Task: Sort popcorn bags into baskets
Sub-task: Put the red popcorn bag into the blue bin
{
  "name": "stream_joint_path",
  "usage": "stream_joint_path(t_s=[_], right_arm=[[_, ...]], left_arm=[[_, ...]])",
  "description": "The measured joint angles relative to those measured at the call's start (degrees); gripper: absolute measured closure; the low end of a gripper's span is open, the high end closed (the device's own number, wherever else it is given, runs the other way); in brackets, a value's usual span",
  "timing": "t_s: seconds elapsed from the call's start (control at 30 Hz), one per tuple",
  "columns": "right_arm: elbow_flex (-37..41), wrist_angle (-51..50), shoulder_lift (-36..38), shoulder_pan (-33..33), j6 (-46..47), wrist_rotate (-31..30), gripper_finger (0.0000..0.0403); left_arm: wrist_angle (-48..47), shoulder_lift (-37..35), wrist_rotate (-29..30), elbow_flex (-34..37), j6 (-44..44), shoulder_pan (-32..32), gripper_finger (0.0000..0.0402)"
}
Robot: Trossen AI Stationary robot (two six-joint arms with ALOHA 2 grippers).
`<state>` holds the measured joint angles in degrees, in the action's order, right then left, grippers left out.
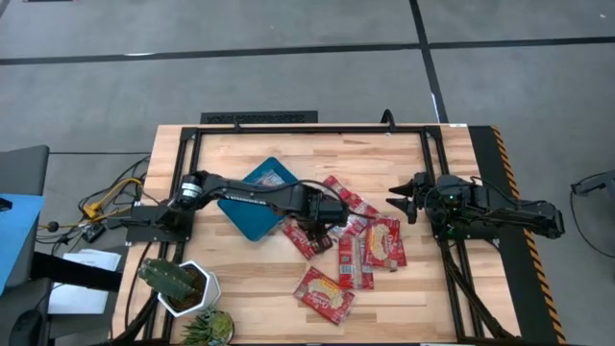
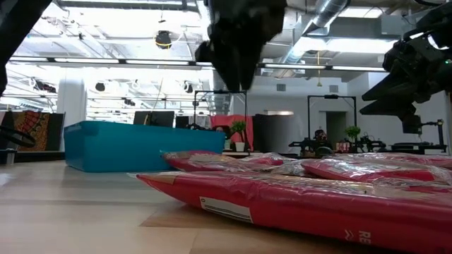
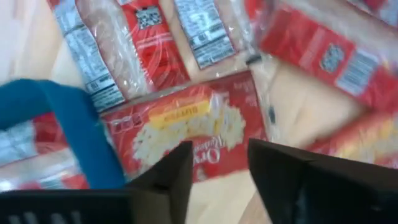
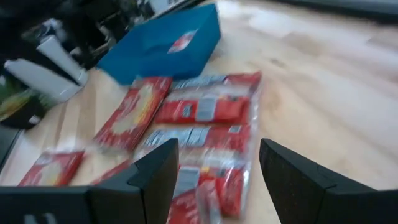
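High view: left pincer, released, hovers over flat red foil popcorn packets scattered mid-desk beside the shallow teal-blue plastic tray, which already holds one packet; right pincer, released, waits near the heap's far side; packets look light, crinkly, slippery; pinch the near packet by an edge, clear of its neighbours.

Left arm: extended from its base at the table's left edge across toward the middle of the table, wrist angled downward. Left gripper: fingers parted, nothing between them, held above the tabletop.

Right arm: lying along the table's right side, reaching inward. Right gripper: fingers spread wide, empty, raised clear of the surface.
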<state>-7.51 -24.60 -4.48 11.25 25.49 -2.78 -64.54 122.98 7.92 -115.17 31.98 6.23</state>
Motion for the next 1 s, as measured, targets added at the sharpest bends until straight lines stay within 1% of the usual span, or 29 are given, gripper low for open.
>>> stream_joint_path(t_s=[0.1,0.2,0.27,0.37,0.43,0.5,0.6,0.73,0.83,1.0], right_arm=[[0.0,0.0,-2.8,-0.4,0.0,3.0,0.0154],[0.1,1.1,-6.4,-2.1,0.1,4.2,0.0154],[0.1,4.7,-9.2,-3.9,0.8,4.6,0.0154],[0.1,12.1,-14.2,-7.2,1.6,4.6,0.0154],[0.1,17.3,-17.9,-9.6,2.4,4.4,0.0154],[0.0,21.9,-22.1,-11.8,3.0,3.5,0.0154],[-2.0,23.8,-29.2,-14.6,3.2,0.0,0.0154],[-8.1,24.0,-39.9,-16.8,-0.5,-4.6,0.0154],[-14.3,23.0,-48.2,-17.0,-3.1,-4.9,0.0154],[-22.6,21.7,-59.3,-17.4,-3.6,-4.5,0.0154]], left_arm=[[0.1,0.1,-0.9,3.4,3.4,-0.5,0.0218],[0.7,0.0,-2.1,6.4,6.7,0.0,0.0204],[0.9,0.0,-3.1,7.4,9.7,1.0,0.0202],[1.0,-0.3,-3.9,6.8,13.9,3.1,0.0201],[1.4,-1.1,-4.0,6.1,16.2,4.6,0.0201],[1.4,-2.5,-3.4,5.9,20.5,6.3,0.0201],[0.5,-3.7,0.2,5.9,29.8,9.4,0.0201],[1.0,-4.2,6.8,5.9,45.4,13.8,0.0201],[2.5,-3.9,11.6,6.2,55.4,16.9,0.0201],[9.5,-3.7,18.5,12.1,70.7,21.0,0.0201]])
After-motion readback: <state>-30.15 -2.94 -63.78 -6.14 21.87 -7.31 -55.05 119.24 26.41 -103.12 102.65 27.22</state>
